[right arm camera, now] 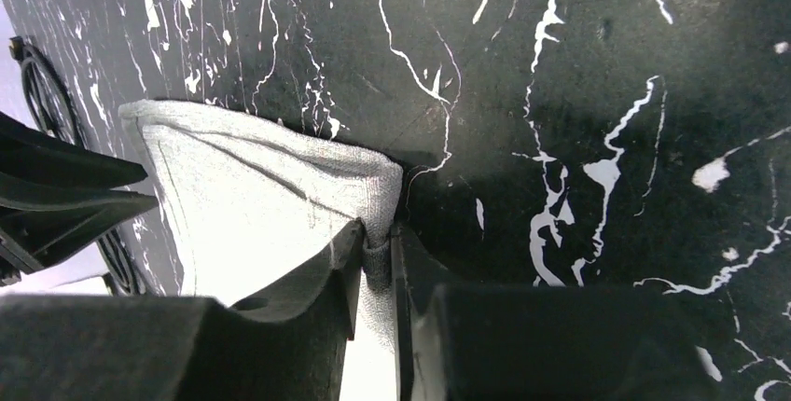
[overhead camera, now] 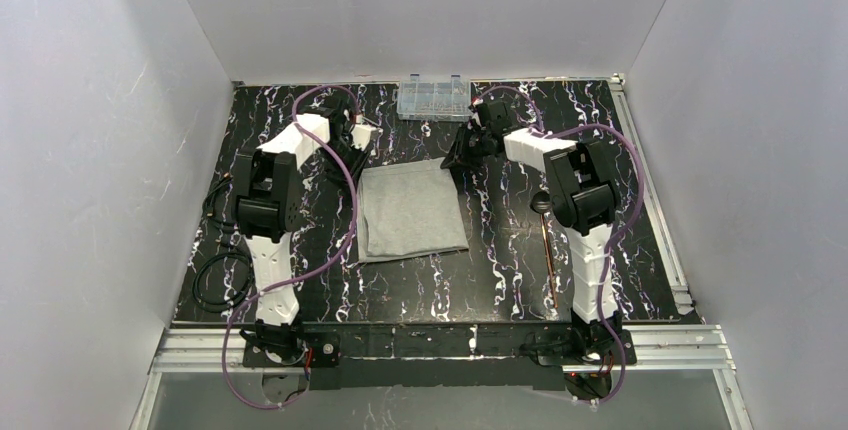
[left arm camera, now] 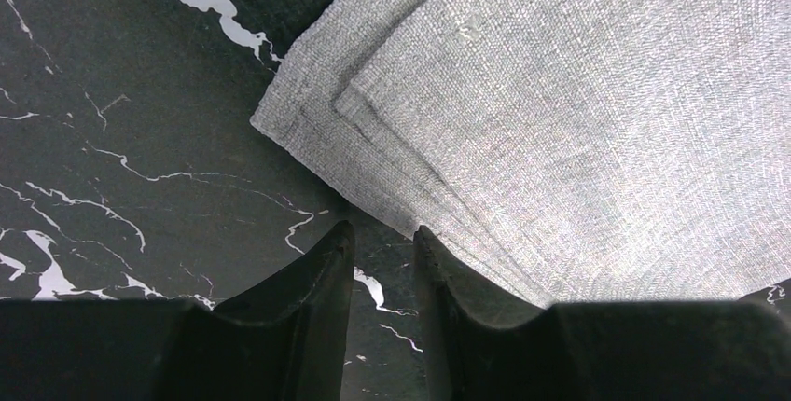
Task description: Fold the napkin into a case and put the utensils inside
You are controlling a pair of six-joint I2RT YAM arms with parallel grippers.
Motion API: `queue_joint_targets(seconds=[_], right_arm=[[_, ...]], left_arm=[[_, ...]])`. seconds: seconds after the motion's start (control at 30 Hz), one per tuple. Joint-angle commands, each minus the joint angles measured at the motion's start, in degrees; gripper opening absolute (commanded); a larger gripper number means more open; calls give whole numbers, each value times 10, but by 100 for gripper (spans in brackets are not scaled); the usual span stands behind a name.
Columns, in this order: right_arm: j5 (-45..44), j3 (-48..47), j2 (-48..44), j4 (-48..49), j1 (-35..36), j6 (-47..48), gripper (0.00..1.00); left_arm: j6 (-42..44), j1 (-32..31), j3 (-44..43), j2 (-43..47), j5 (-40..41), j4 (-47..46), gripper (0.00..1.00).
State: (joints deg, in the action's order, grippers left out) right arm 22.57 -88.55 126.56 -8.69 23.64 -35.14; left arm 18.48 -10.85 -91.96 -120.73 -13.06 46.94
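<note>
The light-grey napkin (overhead camera: pixel 410 212) lies folded in layers in the middle of the table. My right gripper (overhead camera: pixel 462 155) is at its far right corner. In the right wrist view it (right arm camera: pixel 377 244) is shut on that corner of the napkin (right arm camera: pixel 261 205), and the cloth is bunched between the fingers. My left gripper (overhead camera: pixel 360 140) is at the far left corner. In the left wrist view it (left arm camera: pixel 382 233) stands narrowly open over bare table, its right fingertip (left arm camera: pixel 424 238) at the napkin's (left arm camera: pixel 578 121) layered edge. The copper-brown utensils (overhead camera: pixel 548 250) lie to the right, just beside the right arm.
A clear plastic compartment box (overhead camera: pixel 432 97) stands at the far edge of the black marbled table (overhead camera: pixel 450 280). Black cables (overhead camera: pixel 215 280) coil at the left side near the left arm. White walls enclose the table on three sides.
</note>
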Motion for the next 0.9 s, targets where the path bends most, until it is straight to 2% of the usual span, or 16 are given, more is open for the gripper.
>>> queue_joint_targets(seconds=[0.0,0.1,0.17,0.33,0.53,0.6,0.67,0.73,0.8,0.87], right_arm=[[-34,29,-12,11,4,-11,22],[-57,35,-31,-16,0,4,11],[-63,58,-57,-15,-13,6,6],[-63,102,-104,-21,-52,26,6],[-112,61,-118,-110,-71,96,6],[-128,51,-122,-131,-71,105,12],[-138,50,-127,-140,-70,100,33],[-162,52,-138,-144,-63,91,47],[-200,49,-150,-150,-50,89,56],[-240,39,-159,-162,-36,90,60]], left_arm=[[5,-3,-13,5,-39,18,28],[10,-14,-6,10,-64,25,27],[14,-24,3,16,-77,28,27],[7,-44,18,26,-121,32,27],[13,-50,9,60,-141,67,28],[20,-51,18,90,-139,78,32],[21,-50,25,120,-147,92,39],[7,-50,27,146,-179,112,50],[-16,-55,36,163,-224,130,57],[-29,-72,56,177,-233,130,60]])
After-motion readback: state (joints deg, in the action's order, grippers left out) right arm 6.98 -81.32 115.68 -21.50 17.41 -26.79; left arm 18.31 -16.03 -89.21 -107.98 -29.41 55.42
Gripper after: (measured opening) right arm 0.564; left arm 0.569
